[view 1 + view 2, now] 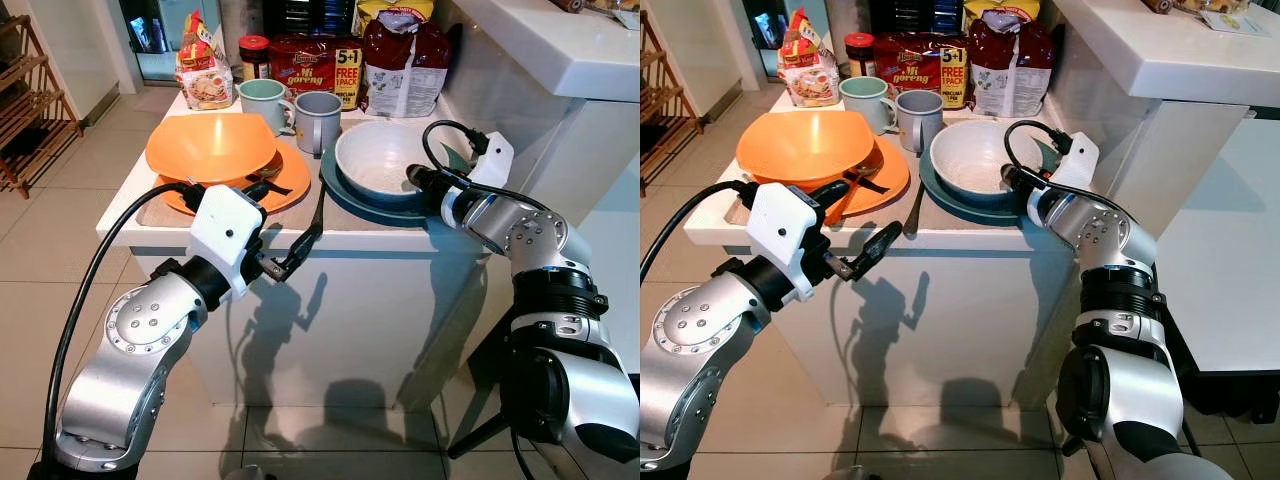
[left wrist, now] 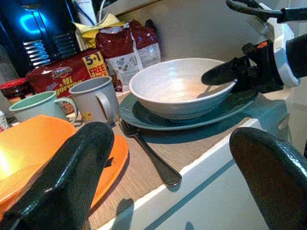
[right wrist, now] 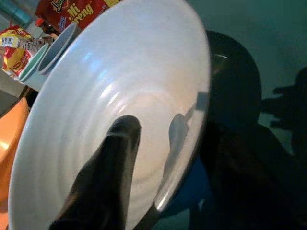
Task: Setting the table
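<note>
Bowl: white bowl (image 1: 384,158) sits in a teal plate (image 1: 345,190) on the counter (image 1: 330,236), right of centre.
Right gripper: right gripper (image 1: 425,181) straddles the bowl's near rim, one finger inside; whether it grips cannot be told.
Left gripper: left gripper (image 1: 282,228) hovers before the counter edge, fingers spread wide, empty.
Fork: fork (image 2: 146,151) lies between the orange plate (image 1: 290,185) and the teal plate.
Technique: judged best to pinch the rim firmly and lift level, clear of the grey mug (image 1: 317,120).
Labels: noodle pack (image 1: 317,60) reads "Mi goreng", "5+1 FREE PACK".
</note>
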`<state>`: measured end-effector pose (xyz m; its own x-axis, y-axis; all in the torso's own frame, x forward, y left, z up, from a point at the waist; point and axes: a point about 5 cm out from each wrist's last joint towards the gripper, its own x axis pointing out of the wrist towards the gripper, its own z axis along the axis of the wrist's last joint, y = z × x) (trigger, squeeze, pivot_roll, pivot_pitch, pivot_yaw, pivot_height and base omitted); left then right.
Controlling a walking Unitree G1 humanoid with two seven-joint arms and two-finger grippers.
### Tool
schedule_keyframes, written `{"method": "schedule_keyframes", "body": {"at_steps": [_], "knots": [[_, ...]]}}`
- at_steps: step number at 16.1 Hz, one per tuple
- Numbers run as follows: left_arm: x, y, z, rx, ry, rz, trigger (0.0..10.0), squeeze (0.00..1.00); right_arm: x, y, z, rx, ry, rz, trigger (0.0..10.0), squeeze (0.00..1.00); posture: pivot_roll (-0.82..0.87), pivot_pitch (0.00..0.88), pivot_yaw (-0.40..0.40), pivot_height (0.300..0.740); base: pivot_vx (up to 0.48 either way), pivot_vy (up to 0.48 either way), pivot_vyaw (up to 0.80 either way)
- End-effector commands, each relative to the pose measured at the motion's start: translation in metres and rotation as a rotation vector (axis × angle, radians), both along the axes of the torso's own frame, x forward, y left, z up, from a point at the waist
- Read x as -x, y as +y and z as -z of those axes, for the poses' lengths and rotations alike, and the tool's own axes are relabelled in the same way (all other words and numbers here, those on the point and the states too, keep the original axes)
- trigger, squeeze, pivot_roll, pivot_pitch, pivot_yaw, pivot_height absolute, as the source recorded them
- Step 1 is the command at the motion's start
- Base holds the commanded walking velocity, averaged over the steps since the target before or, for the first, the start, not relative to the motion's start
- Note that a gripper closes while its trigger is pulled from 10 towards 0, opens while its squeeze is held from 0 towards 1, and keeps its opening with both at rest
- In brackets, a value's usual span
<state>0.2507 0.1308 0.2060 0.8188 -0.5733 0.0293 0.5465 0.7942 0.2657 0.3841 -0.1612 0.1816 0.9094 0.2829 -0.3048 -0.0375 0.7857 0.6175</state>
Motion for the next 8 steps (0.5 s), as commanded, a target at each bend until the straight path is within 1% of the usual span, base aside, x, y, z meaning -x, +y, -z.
{"method": "schedule_keyframes", "body": {"at_steps": [1,2,3,5,8], "knots": [[0.0035,-0.0027,-0.0016,-0.004,-0.009,0.030,10.0,0.00,-0.0011,0.0026,-0.0012,-0.002,0.011,-0.018,0.0,0.00,0.10,0.000,-0.024,0.740,0.000,0.000,0.00],[0.0061,-0.0041,0.0001,-0.004,0.003,0.056,10.0,0.00,-0.0017,0.0025,-0.0017,0.001,0.010,-0.022,0.0,0.00,0.10,0.000,-0.025,0.740,0.000,0.000,0.00],[0.0061,-0.0041,0.0001,-0.004,0.003,0.056,10.0,0.00,-0.0017,0.0025,-0.0017,0.001,0.010,-0.022,0.0,0.00,0.10,0.000,-0.025,0.740,0.000,0.000,0.00],[0.0117,-0.0076,0.0029,-0.006,0.031,0.106,10.0,0.00,-0.0025,0.0020,-0.0032,0.001,0.005,-0.025,0.0,0.00,0.10,0.000,-0.024,0.740,0.000,0.000,0.00],[0.0113,-0.0083,0.0027,-0.012,0.033,0.115,10.0,0.00,-0.0030,0.0016,-0.0057,-0.002,-0.004,-0.025,0.0,0.00,0.10,0.000,-0.019,0.740,0.000,0.000,0.00]]}}
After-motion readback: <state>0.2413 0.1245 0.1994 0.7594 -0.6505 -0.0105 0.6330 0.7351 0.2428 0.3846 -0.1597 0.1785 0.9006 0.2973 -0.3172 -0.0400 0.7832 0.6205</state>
